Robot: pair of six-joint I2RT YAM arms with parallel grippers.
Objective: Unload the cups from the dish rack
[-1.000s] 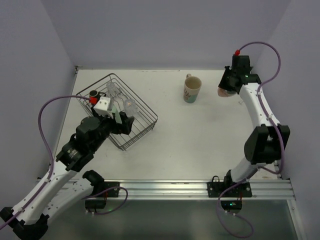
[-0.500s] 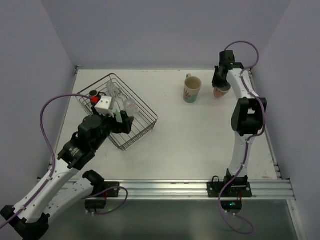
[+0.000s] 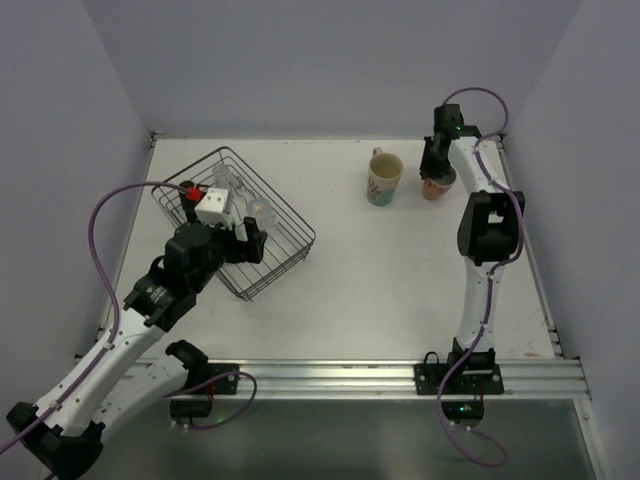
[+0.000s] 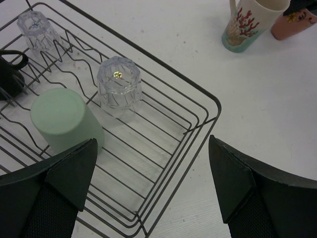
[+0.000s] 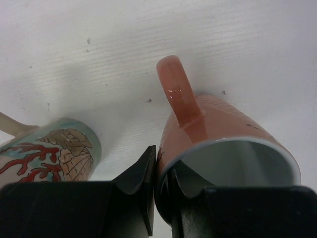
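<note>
The black wire dish rack (image 3: 272, 191) stands at the far left, also in the left wrist view (image 4: 208, 98). It holds a pale green cup (image 4: 64, 119), two clear glasses (image 4: 119, 82) (image 4: 35, 27) and a dark brown mug (image 4: 10, 74), the green cup and glasses upside down. My left gripper (image 3: 248, 235) hangs open and empty over the rack's near right corner (image 4: 152, 148). The cream patterned mug (image 3: 383, 178) stands on the table at the far right. My right gripper (image 3: 437, 170) is shut on the rim of the salmon-pink mug (image 5: 218, 134), right beside the cream mug (image 5: 54, 148).
The white table (image 3: 400, 280) is walled at the back and both sides. The right arm's upper links (image 3: 490, 225) stretch along the right side. The pink mug (image 4: 294, 22) and cream mug (image 4: 247, 25) show at the top right of the left wrist view.
My right gripper has carried the salmon-pink mug left and down, to beside the cream mug. My left gripper has moved slightly farther over the rack, still open.
</note>
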